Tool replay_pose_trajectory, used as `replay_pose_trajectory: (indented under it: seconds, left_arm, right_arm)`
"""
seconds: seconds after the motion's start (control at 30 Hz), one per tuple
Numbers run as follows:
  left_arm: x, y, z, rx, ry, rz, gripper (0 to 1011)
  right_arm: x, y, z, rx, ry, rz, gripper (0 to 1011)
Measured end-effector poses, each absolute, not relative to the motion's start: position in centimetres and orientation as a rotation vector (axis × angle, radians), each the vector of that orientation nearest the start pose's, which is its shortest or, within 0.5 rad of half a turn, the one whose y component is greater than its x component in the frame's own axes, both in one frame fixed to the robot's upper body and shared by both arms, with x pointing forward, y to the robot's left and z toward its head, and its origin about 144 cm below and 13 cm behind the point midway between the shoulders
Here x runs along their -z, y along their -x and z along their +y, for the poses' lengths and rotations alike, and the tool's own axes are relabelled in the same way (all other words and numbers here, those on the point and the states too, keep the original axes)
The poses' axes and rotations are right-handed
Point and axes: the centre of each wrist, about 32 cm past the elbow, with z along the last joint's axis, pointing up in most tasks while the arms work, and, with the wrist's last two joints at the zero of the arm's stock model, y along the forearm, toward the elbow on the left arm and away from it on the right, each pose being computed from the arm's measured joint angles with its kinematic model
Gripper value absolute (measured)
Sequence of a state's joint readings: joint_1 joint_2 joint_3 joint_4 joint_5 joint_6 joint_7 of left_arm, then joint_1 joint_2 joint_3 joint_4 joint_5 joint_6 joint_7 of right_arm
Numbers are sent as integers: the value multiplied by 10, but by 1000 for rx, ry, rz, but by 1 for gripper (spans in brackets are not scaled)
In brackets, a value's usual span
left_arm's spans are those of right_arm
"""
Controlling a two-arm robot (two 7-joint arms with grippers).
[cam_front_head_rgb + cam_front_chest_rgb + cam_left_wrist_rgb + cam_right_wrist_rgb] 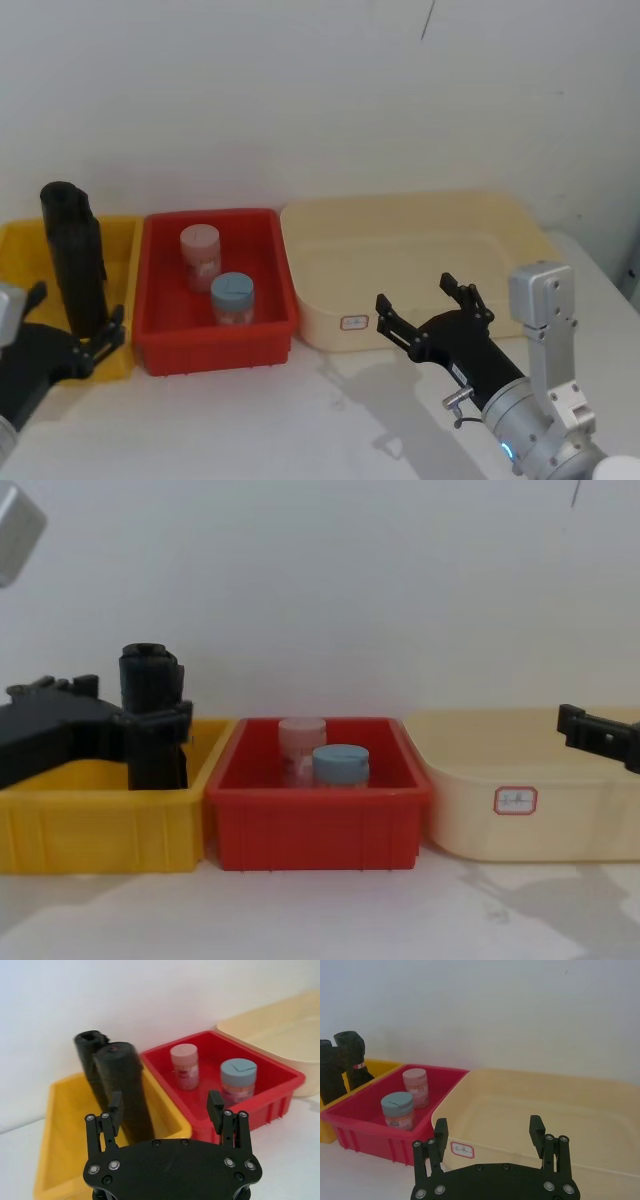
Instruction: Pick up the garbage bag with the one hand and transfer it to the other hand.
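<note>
While the garbage bag [351, 1052] is stood upright in the yellow bin [50, 1140], the left gripper [165, 1100] is held close by, jaws apart; the right gripper [415, 292] is parked over the bench [300, 420], jaws apart too.

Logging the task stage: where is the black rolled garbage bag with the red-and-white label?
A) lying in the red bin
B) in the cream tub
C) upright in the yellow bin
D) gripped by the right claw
C: the black rolled garbage bag stands upright in the yellow plastic bin, the open left claw close to it; the right claw is open and empty.
</note>
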State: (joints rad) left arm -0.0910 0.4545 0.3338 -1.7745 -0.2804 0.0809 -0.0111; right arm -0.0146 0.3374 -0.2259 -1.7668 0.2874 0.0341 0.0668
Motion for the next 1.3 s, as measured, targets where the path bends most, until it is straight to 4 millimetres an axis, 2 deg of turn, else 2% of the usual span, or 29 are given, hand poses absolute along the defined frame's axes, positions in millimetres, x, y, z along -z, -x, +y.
replay_pose_trajectory:
  seconds: [0.4,0.7,1.3]
  left_arm:
    - [-1230,-477,252,-1225,-62,-180,1001]
    - [-1232,-498,257,-1230,-73,-138,1002]
    - [-1226,-546,246,-1202,-81,-82,1002]
  right_arm:
    - [-1189,-443,-237,1229,-26,-75,1000]
    - [-1189,-443,-237,1229,-26,-75,1000]
    - [-1189,-443,-237,1229,-26,-75,1001]
